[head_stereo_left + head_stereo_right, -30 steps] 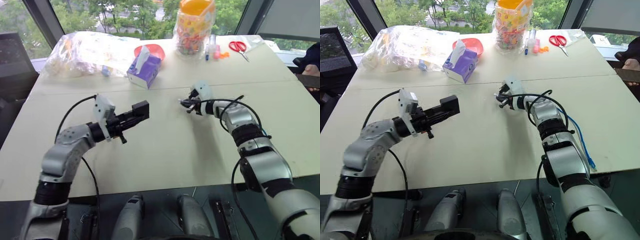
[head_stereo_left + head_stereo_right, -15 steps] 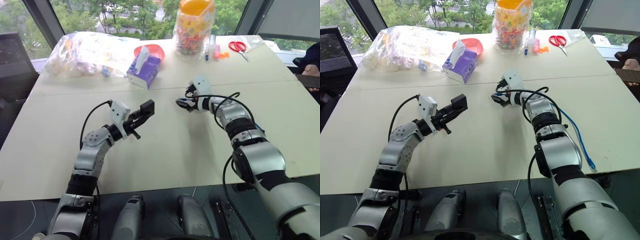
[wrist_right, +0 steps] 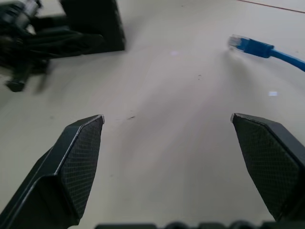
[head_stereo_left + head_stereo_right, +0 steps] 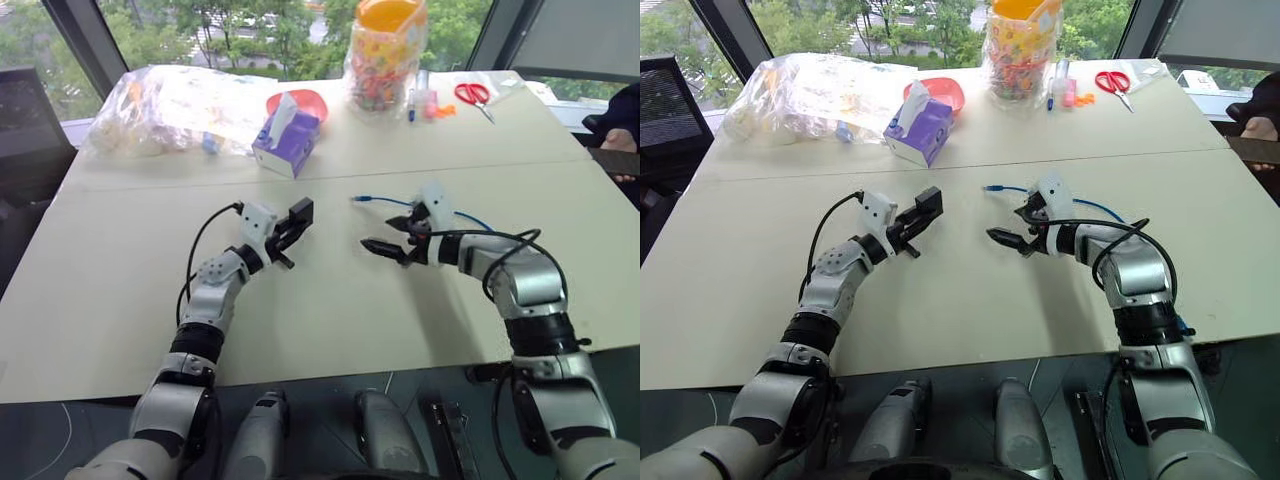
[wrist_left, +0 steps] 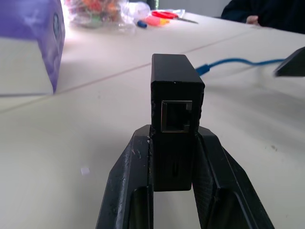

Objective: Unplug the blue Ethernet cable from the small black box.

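Item one, the blue Ethernet cable (image 4: 420,206): we find it lying loose on the worktop (image 4: 330,310), right of centre in the head views, its plug end (image 3: 237,43) pointing toward the frame's left and resting free, joined to nothing. The cord runs from there to the right, passing behind the right arm.

Item two, the small black box (image 5: 175,102): we note it left of centre, well apart from the plug, held just above the worktop. Its port faces the left wrist camera and stands empty. The left claw (image 4: 294,222) is clenched on the box, one black finger (image 5: 125,183) pressed to each side.

Item three, the right claw (image 4: 394,240): released, its two fingers (image 3: 78,157) spread wide with nothing between them, hanging over bare worktop just below the plug in the head views, near it but not touching.

Further stock, along the far edge at the top of the frame: a purple-and-white tissue box (image 4: 286,132) left of centre; a red bowl (image 4: 305,100) just behind it; a clear plastic bag (image 4: 170,105) at upper left; a clear jar with an orange lid (image 4: 385,50) holding coloured pieces at top centre; pens (image 4: 425,100) beside it; red-handled scissors (image 4: 474,97) at upper right.
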Tool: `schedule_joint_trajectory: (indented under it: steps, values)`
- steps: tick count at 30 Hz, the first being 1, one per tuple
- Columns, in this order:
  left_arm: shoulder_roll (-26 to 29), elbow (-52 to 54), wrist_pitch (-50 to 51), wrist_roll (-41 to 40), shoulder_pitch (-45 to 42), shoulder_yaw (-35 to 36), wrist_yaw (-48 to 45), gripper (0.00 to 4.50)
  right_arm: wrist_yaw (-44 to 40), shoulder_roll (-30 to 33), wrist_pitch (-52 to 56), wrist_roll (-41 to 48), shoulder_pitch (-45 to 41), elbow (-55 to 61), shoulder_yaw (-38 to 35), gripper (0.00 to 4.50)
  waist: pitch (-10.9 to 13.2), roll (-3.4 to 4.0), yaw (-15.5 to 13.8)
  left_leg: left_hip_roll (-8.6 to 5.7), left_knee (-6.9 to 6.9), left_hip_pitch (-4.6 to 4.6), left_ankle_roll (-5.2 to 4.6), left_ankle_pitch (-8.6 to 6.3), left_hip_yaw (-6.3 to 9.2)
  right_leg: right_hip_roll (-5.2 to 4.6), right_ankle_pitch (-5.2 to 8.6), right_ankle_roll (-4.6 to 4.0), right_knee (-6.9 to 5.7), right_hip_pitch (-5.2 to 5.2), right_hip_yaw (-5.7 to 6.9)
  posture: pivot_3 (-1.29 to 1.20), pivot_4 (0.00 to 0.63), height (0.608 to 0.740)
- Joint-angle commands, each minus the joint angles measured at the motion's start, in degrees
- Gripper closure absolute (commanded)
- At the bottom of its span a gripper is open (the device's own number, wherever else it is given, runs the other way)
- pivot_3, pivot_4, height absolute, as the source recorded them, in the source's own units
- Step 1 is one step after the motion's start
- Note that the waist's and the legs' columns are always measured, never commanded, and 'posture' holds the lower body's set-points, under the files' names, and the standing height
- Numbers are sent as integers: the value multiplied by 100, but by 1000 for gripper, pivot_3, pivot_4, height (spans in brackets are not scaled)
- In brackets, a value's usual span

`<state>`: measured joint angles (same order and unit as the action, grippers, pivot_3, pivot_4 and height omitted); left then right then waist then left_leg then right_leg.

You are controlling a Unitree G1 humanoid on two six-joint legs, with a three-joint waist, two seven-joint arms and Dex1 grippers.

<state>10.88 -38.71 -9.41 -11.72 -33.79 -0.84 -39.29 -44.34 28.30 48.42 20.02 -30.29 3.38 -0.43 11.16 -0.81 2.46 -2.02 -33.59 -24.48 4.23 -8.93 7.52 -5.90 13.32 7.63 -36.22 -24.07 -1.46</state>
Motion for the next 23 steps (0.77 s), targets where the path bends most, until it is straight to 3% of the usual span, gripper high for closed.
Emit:
schedule_joint_trajectory:
  steps: [1,6,10,23]
  values:
    - [71,-335,30,12,-117,148,-8,3511,160,44,397,383,106,771,-263,6,-1,1,-8,0,-10,2,0,-1,1,0,1,-1,0,8,2,0,150,728]
    - [210,-292,219,-51,-5,172,-188,1431,273,126,652,576,285,1160,-268,0,-3,0,-3,-1,-32,14,-3,-4,2,-1,10,-19,13,41,3,0,150,728]
    - [409,272,508,-187,299,258,-338,56,223,264,735,686,370,1251,-230,0,-6,4,13,0,-30,17,-8,-8,2,-1,9,-21,12,40,3,0,150,728]
    - [1522,4514,2812,-1160,2157,1002,51,21,56,605,229,682,640,1182,-168,0,-4,4,-60,1,-32,7,-12,-15,5,-5,13,-26,26,40,4,0,150,728]
